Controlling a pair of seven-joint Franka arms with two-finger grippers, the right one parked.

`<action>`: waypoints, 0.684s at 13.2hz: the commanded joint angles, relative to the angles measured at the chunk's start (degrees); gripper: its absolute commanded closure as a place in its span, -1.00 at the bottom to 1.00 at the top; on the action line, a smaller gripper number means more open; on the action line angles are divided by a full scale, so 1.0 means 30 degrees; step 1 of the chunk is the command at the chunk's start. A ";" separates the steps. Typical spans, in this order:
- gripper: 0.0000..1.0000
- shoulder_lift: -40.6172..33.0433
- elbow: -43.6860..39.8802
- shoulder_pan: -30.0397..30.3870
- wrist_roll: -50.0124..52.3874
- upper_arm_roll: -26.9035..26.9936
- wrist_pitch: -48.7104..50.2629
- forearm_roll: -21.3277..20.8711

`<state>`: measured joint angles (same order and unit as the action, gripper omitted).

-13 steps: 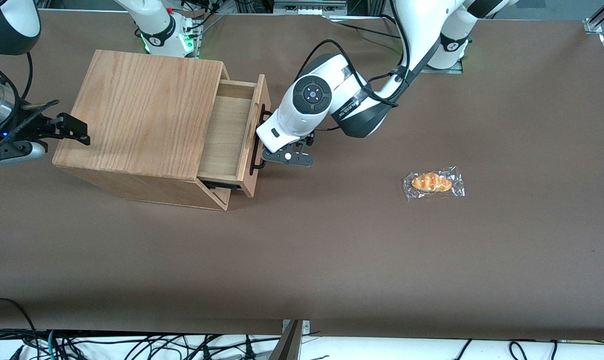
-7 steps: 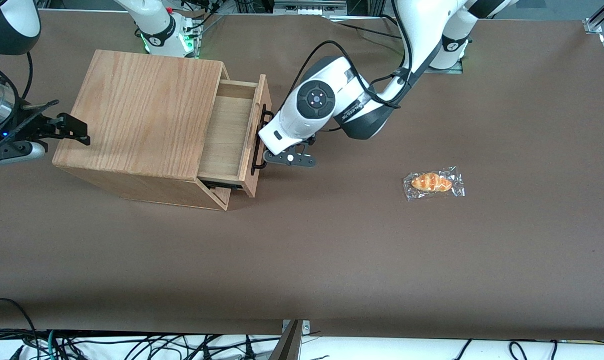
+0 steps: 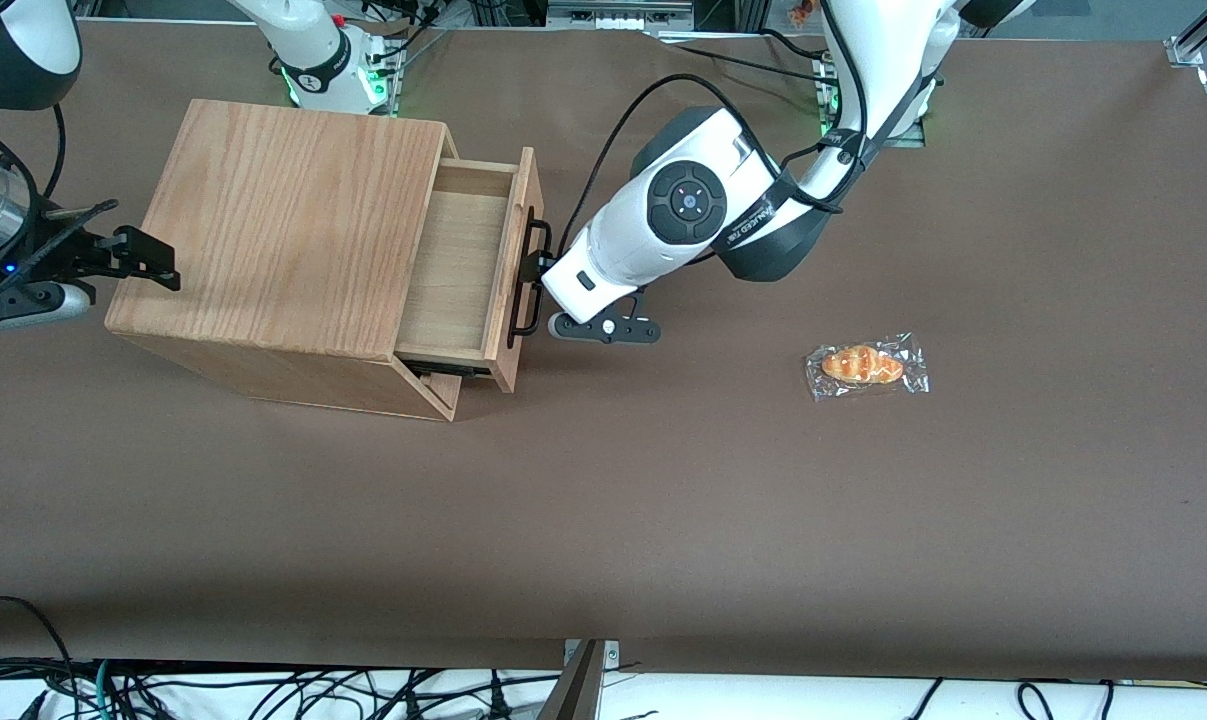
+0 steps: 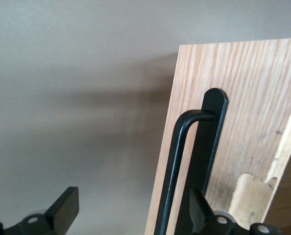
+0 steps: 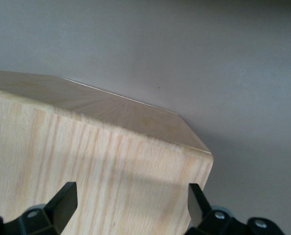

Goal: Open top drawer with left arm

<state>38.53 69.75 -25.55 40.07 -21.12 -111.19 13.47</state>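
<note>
Brown table [image 3: 663, 520]: cabinet [image 3: 283, 230], wrapped bread [image 3: 866, 365].

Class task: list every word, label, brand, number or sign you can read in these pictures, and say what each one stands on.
Left arm: white lettering on its dark joint band, too small to read.
Bread packet: no readable print.
Top drawer, pulled out, and cabinet: plain wood, no text.
Gripper, open, beside the drawer's handle: no markings.

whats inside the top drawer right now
The top drawer is pulled partly out; its exposed pale tray shows bare wood only. The part within the cabinet is covered. The gripper, fingers open, is at the handle.
</note>
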 commanded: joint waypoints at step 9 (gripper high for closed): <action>-1.00 -0.1620 0.0480 0.4321 -0.0725 0.0331 0.2927 0.0053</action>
<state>35.30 69.66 -15.50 39.76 -20.16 -105.16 14.13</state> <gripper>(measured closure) 0.000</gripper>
